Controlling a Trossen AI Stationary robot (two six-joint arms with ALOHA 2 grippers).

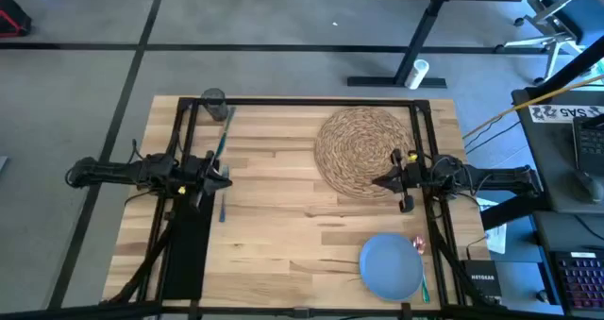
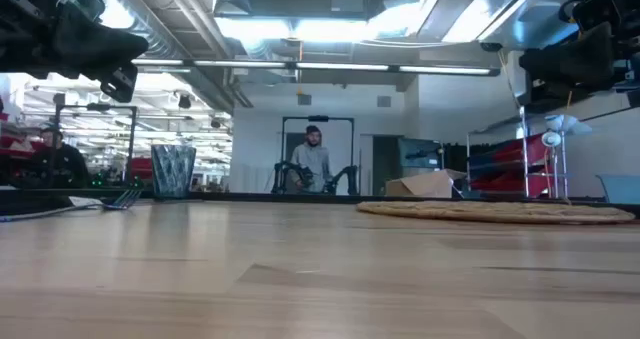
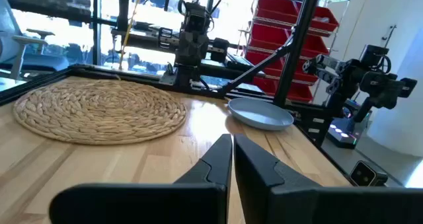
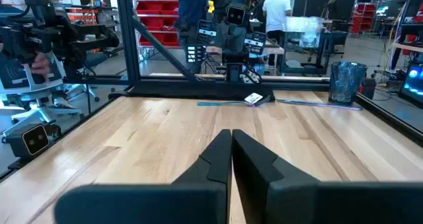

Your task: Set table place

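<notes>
Light wood worktop (image 1: pixel 283 226) carries it all: left of the woven placemat (image 1: pixel 363 152), the left hand (image 1: pixel 223 176) hovers clenched and empty beside the teal fork (image 1: pixel 220 150) and grey glass (image 1: pixel 213 99). The right hand (image 1: pixel 382 181), also clenched and empty, hangs at the placemat's near edge. It is nearer the blue plate (image 1: pixel 391 266), which lies toward the worktop's near right corner.

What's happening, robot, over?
Left gripper and right gripper both shut, empty, hovering at the table's sides. Placemat laid; plate, glass, fork not yet placed. Nothing in the way.
</notes>
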